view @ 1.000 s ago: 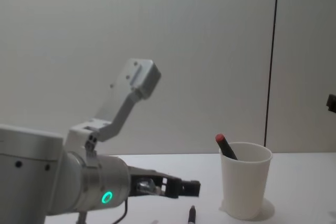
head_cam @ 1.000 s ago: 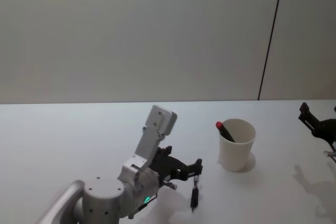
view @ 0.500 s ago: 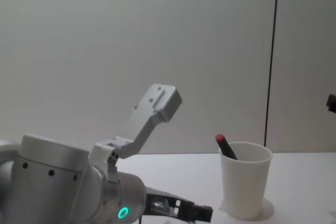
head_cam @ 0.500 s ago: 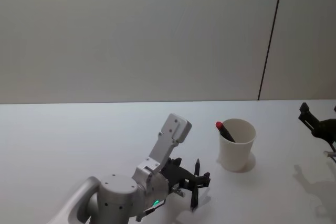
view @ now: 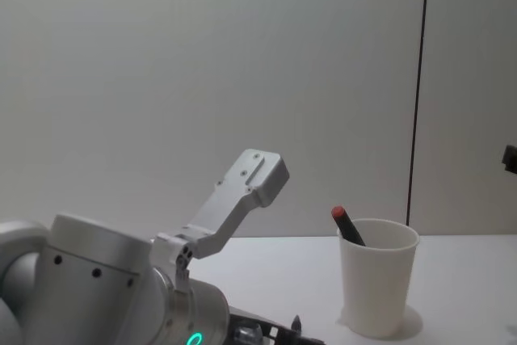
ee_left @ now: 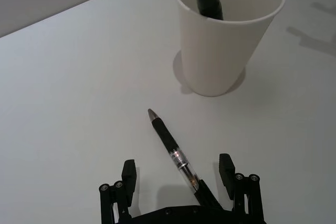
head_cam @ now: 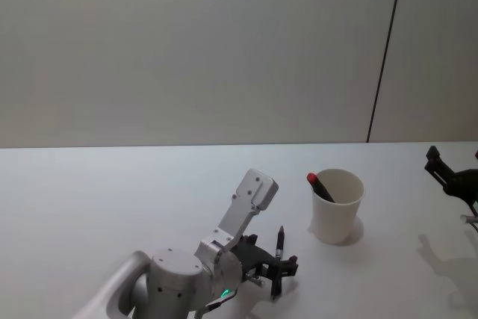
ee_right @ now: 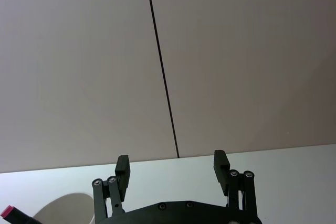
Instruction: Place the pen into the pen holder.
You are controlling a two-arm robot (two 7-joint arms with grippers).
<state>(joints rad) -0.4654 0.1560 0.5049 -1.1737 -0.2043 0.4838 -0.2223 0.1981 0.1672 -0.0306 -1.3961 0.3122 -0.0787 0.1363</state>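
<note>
**A:** The left gripper: where is it, and what does it hold?

**B:** It sits low over the white table, in front of the robot. Its jaws are spread wide and grip nothing. The pen lies flat on the table between them, touching neither. Its back end runs under the gripper's body and its tip points away from the robot.

**A:** And the pen holder?

**B:** The pen holder is a white paper cup. It stands upright near the pen but apart from it, farther from the robot and to the right. A red-capped marker leans inside, poking above the rim.

**A:** The other arm?

**B:** The right gripper is parked at the table's far right. Its jaws are wide apart and empty.

**A:** How will the pen handle?

**B:** My guess is that it is light, stiff and thin. The barrel looks smooth and round, so it could roll or squirt sideways as the jaws close. The dark section behind the tip looks rubbery and should give better purchase. A pinch there, or just behind it towards the middle, should keep the pen balanced. The cup looks light too, so a careless nudge might tip it.
</note>
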